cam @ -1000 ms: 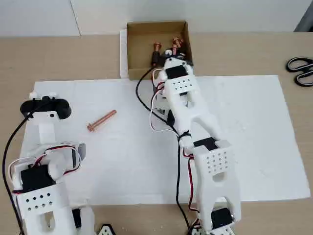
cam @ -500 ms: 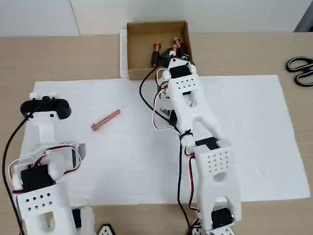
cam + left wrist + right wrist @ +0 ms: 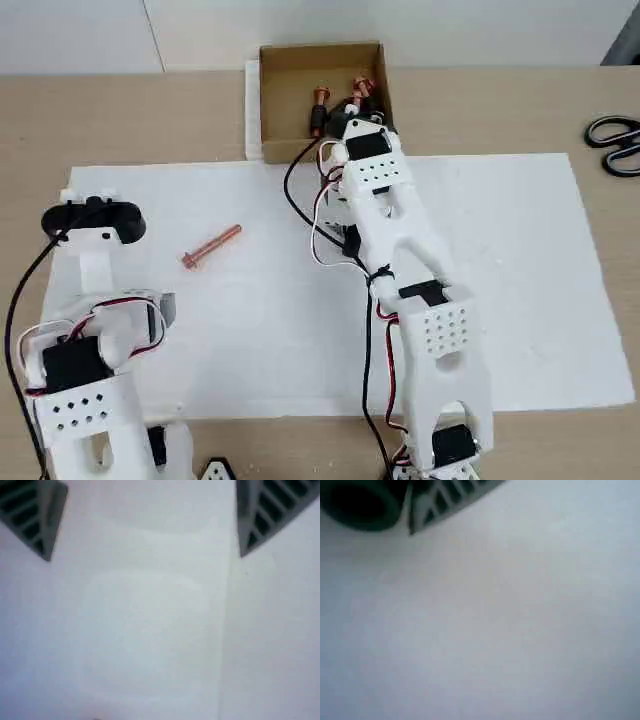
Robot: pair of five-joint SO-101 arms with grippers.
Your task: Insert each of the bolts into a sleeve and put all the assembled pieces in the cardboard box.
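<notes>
Assembled pieces (image 3: 320, 108) lay in the cardboard box (image 3: 275, 60); one bare bolt (image 3: 211, 246) awaited its sleeve. Left gripper (image 3: 145, 554) gaped empty; I could not tell the right gripper's (image 3: 350, 110) state.

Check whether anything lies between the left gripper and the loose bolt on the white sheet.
Nothing visible does; bare white sheet separates the left gripper from the bolt.
</notes>
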